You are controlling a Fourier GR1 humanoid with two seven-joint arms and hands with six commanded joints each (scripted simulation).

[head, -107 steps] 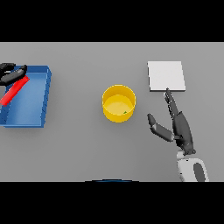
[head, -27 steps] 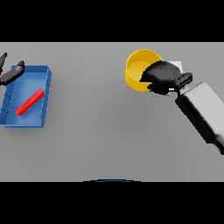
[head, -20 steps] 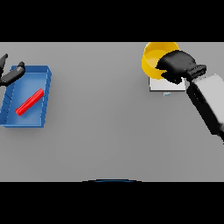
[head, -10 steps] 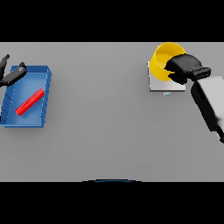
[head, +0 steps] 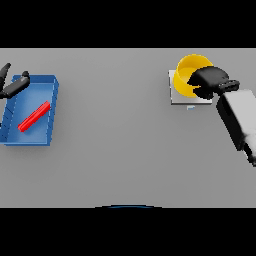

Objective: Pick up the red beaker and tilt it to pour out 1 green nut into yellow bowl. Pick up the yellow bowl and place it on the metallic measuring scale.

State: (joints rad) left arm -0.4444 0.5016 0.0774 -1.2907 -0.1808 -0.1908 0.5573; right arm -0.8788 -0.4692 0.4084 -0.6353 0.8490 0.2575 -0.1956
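Gripping the bowl [head: 187,75] at its rim, right hand [head: 210,82] curled round it — bowl over the scale [head: 176,95]; light, stiff, rim hold suits; left hand [head: 12,86] relaxed, far left of scale

Dark hand [head: 210,82] on a blocky white and grey forearm [head: 239,122]
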